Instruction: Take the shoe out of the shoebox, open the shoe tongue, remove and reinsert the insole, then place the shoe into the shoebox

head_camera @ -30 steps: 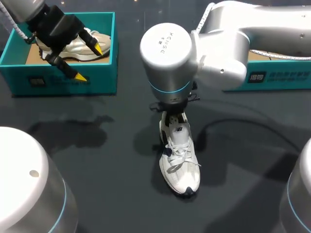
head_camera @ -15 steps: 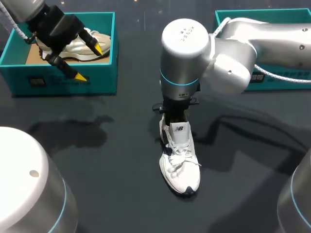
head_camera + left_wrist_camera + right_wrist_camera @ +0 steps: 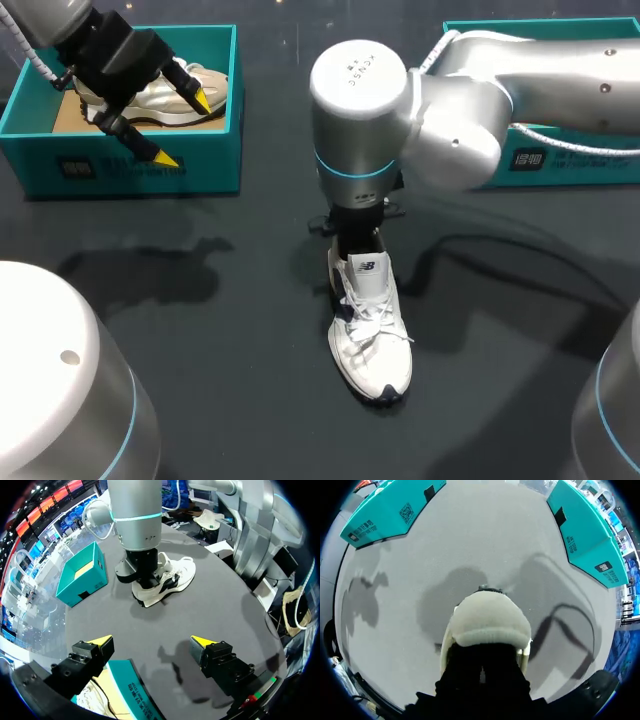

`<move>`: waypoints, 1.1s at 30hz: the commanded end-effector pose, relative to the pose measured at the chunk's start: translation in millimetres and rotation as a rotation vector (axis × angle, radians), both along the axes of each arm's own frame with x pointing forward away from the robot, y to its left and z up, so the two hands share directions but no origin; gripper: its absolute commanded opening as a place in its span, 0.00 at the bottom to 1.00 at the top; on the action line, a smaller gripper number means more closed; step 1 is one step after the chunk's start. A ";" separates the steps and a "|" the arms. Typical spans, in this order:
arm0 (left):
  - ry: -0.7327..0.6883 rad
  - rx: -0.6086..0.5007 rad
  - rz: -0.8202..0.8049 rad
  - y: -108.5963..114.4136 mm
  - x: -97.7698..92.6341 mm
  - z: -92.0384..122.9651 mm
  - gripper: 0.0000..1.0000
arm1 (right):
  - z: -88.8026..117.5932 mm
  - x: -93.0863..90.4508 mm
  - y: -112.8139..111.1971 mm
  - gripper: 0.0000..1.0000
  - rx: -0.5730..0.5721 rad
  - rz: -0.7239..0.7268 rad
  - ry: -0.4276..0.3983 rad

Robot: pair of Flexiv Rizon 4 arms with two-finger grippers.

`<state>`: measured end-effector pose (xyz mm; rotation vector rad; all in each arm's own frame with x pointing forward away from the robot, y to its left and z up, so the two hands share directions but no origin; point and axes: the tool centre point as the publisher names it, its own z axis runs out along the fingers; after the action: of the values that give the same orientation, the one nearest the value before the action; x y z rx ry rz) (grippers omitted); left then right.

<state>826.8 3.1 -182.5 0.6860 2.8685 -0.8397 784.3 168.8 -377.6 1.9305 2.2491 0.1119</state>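
Dark grey table [image 3: 220, 330], matte, with arm shadows across it. White sneaker [image 3: 368, 330] at the centre: stands upright on its sole, toe near, heel far, outside both boxes. White laces [image 3: 368, 322] loosely tied, tongue [image 3: 366, 272] raised.

Right arm [image 3: 480, 100]: comes in from the right, wrist straight above the sneaker's far end. Right gripper [image 3: 358, 240]: down at the shoe's opening by the heel, tips hidden there, so grip cannot be told. Right wrist view: the cream heel collar [image 3: 490, 622] directly under the dark gripper body.

Left gripper [image 3: 184, 129]: hangs above the near wall of the left shoebox [image 3: 130, 170] at far left, spread wide, holds nothing, touches nothing. Left wrist view: same gripper [image 3: 151, 641] agape over the box edge [image 3: 135, 690], white sneaker [image 3: 170, 577] well ahead of it under the right arm [image 3: 137, 520].

Left shoebox: teal, lid off, holds a beige sneaker [image 3: 195, 90] on its side.

Right shoebox [image 3: 560, 160]: teal, far right, partly hidden behind the right arm, well apart from the white sneaker; contents not visible.
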 end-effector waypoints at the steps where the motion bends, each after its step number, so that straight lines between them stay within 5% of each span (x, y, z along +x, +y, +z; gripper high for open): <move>1: 0.000 0.003 -0.001 -0.4 0.6 -0.3 1.00 | 14.8 0.1 0.6 0.00 -0.061 -0.009 -0.031; 12: 0.000 0.003 -0.001 -0.4 0.6 -0.3 1.00 | -16.3 16.7 -3.5 0.00 0.009 -0.066 0.039; 22: 0.000 0.003 -0.001 -0.4 0.6 -0.3 1.00 | -33.7 -1.0 -5.0 0.00 0.027 -0.102 0.098; 33: 0.000 0.003 -0.001 -0.4 0.6 -0.3 1.00 | -5.2 -18.0 -12.8 0.00 -0.015 -0.123 0.129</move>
<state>826.8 3.0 -182.5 0.6862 2.8686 -0.8397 768.4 159.2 -389.3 2.1202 2.1910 -0.0565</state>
